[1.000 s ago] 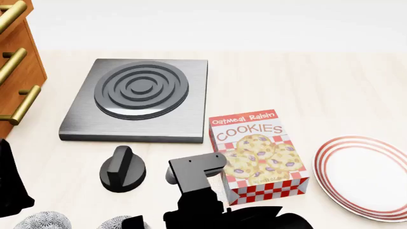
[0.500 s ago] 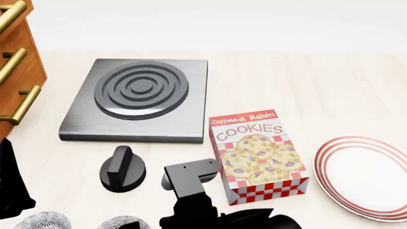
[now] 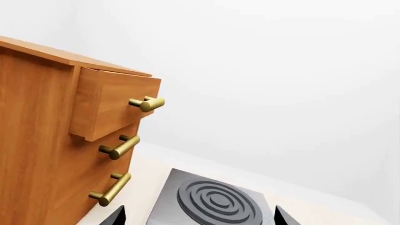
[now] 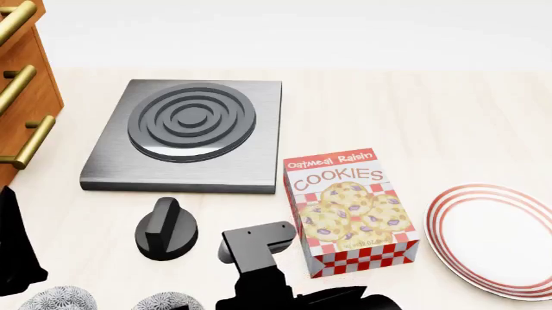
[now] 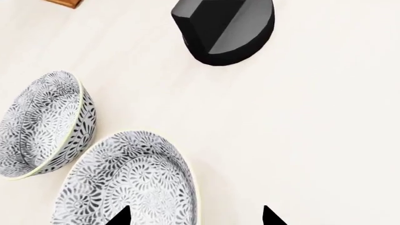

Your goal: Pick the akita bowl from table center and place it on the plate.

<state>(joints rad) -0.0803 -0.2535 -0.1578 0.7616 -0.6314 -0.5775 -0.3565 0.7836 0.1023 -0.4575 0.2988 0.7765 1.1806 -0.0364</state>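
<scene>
Two alike speckled grey-black bowls stand side by side near the table's front edge. In the right wrist view my right gripper (image 5: 195, 218) is open just above the akita bowl (image 5: 131, 183), one fingertip (image 5: 119, 218) over its patterned wall and the other over bare table. The twin bowl (image 5: 47, 124) sits beside it. In the head view both bowls (image 4: 164, 301) (image 4: 56, 300) peek in at the bottom left, cut off by the picture's bottom edge. The red-ringed plate (image 4: 500, 239) lies far right. My left gripper (image 3: 200, 218) is open and holds nothing.
A cookie box (image 4: 353, 210) stands between the bowls and the plate. A black knob (image 4: 168, 229) sits just beyond the bowls, and a grey stove plate (image 4: 185, 132) lies behind it. A wooden drawer cabinet (image 4: 22, 90) with brass handles fills the left edge.
My right arm has drawn back toward the table's front edge and slightly left, closer over the bowls. The left arm has barely moved.
</scene>
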